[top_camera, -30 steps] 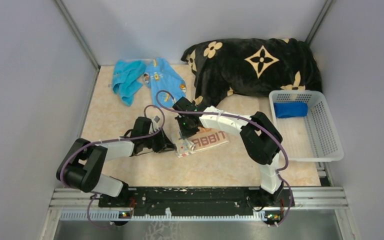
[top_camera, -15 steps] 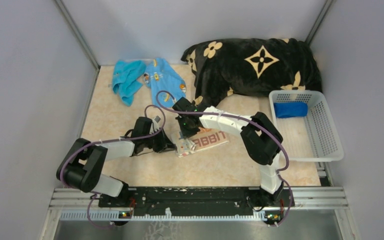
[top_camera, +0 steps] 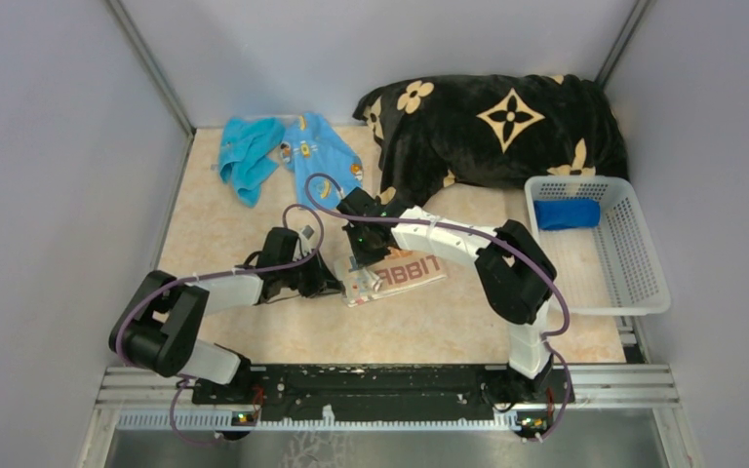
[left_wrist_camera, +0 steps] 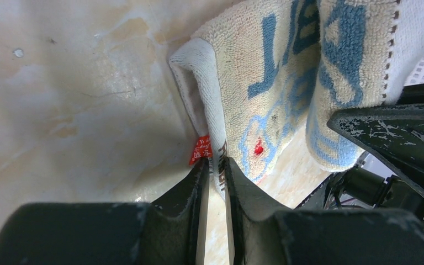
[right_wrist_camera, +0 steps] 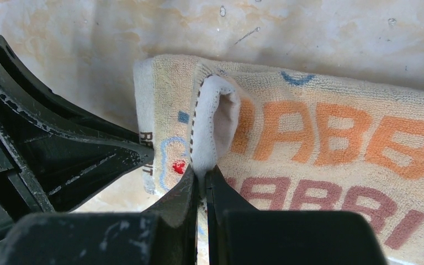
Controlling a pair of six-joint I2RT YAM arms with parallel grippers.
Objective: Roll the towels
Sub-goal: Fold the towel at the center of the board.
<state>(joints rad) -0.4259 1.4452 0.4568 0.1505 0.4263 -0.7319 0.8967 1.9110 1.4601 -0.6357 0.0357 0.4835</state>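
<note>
Left wrist view: left gripper [left_wrist_camera: 215, 168] nearly closed, pinching the RABBIT towel [left_wrist_camera: 265, 77] at its end edge, beside the red tag [left_wrist_camera: 200, 150].
Right wrist view: right gripper [right_wrist_camera: 201, 179] pressed shut on a raised fold of that end.
Towel place: middle of the table [top_camera: 224, 234], nearer its front edge.
Advice: carry both pinches over together, keeping the roll tight and square.

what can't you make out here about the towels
- Top view: left end of the RABBIT towel, covered by the left pincer and right pincer.
- Right wrist view: the towel's right end, cut off by the frame edge.
- Top view: dark blue towel in the basket, too small to tell if rolled.
</note>
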